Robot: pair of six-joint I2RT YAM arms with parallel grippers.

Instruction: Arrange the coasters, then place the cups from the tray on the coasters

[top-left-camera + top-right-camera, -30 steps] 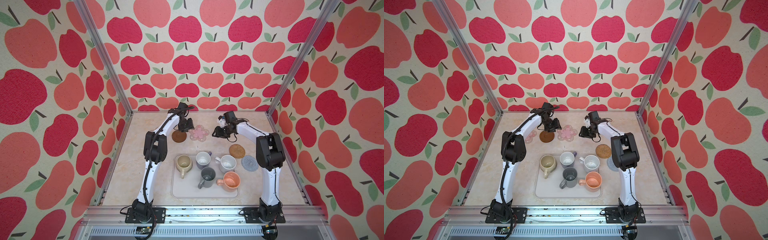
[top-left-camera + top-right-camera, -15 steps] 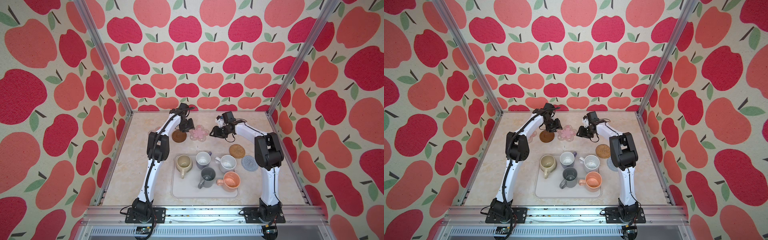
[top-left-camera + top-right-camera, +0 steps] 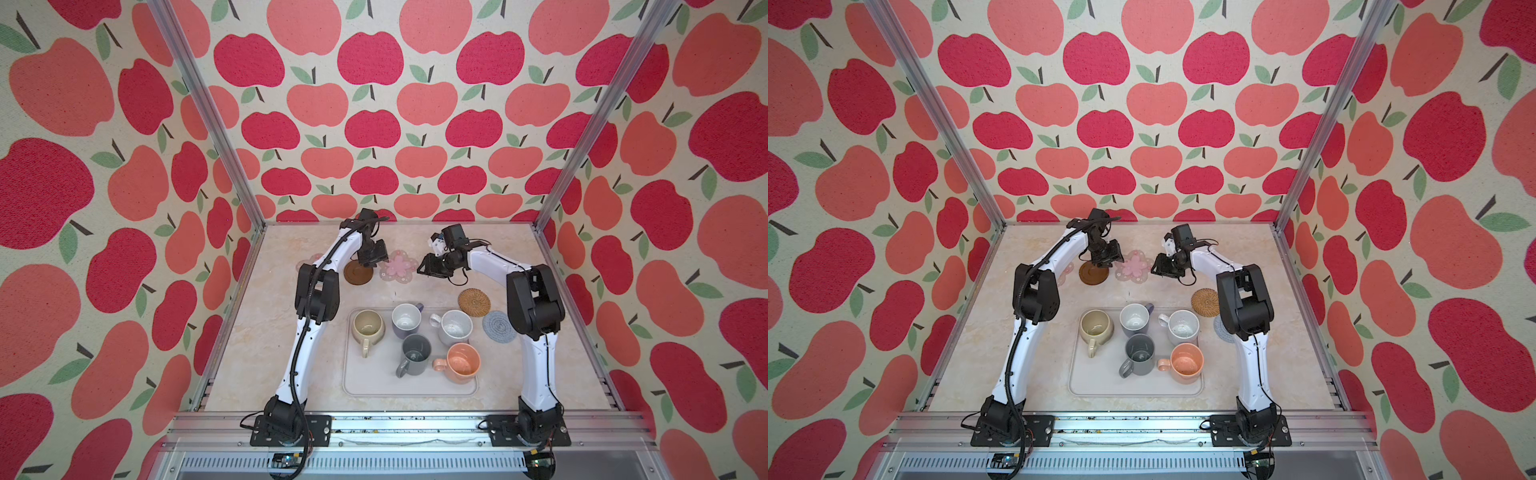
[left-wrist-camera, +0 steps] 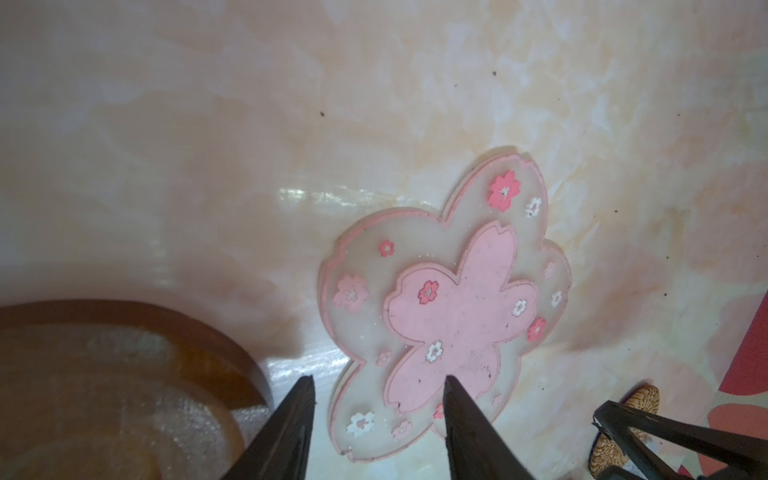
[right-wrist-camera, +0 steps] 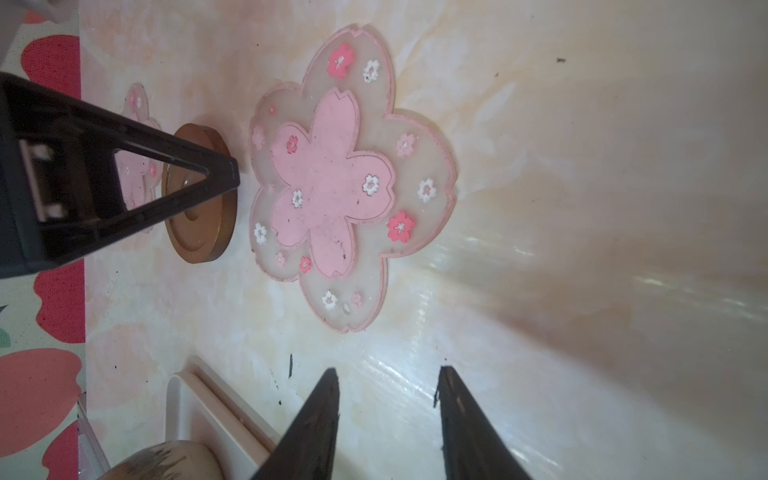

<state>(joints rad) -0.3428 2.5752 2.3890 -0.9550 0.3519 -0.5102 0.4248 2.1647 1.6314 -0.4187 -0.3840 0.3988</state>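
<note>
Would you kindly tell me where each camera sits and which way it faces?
Top views: overhead at the front, looking down on the table; both arms show.
Left wrist: above the left gripper, facing the pink flower coaster; its fingertips show.
Right wrist: above the right gripper, facing the same coaster; its fingertips and a left finger show.
Shared: flower coaster, brown coaster.

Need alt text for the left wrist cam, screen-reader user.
A pink flower-shaped coaster lies flat on the marbled tabletop, with the open, empty left gripper poised over one edge of it. A dark brown round coaster sits beside it, not touching.
</note>
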